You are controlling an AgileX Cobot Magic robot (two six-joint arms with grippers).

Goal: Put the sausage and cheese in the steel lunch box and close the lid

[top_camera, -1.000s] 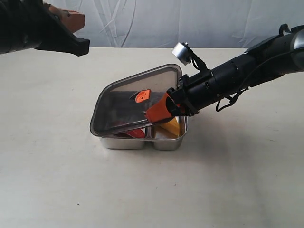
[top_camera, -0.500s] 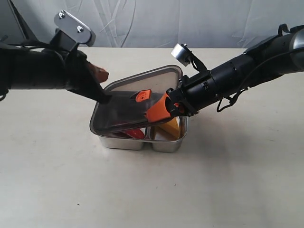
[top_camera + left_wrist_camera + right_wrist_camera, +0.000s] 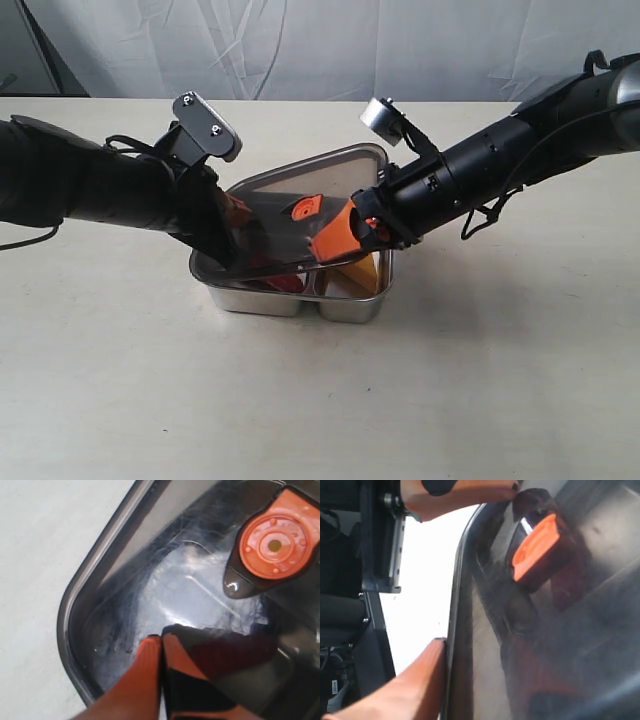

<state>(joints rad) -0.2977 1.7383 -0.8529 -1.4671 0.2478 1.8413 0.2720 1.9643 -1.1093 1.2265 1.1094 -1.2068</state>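
The steel lunch box (image 3: 345,303) stands mid-table. In it lie the red sausage (image 3: 285,283) in the left compartment and the yellow cheese (image 3: 364,270) in the right one. The smoky lid (image 3: 268,203) with its orange valve tab (image 3: 304,206) rests tilted over the box, its far edge raised. My right gripper (image 3: 336,240) is shut on the lid's near right rim (image 3: 456,630), one orange finger (image 3: 417,685) outside it. My left gripper (image 3: 234,214) is shut, and its fingertips (image 3: 150,647) rest on the lid's top (image 3: 190,590) near its left corner.
The box stands on a plain beige table (image 3: 120,380). A white curtain (image 3: 300,45) hangs behind it. Both black arms reach in over the box from either side.
My left arm has swung down from the upper left and set its shut fingertips on the lid. The right gripper and lid have barely shifted.
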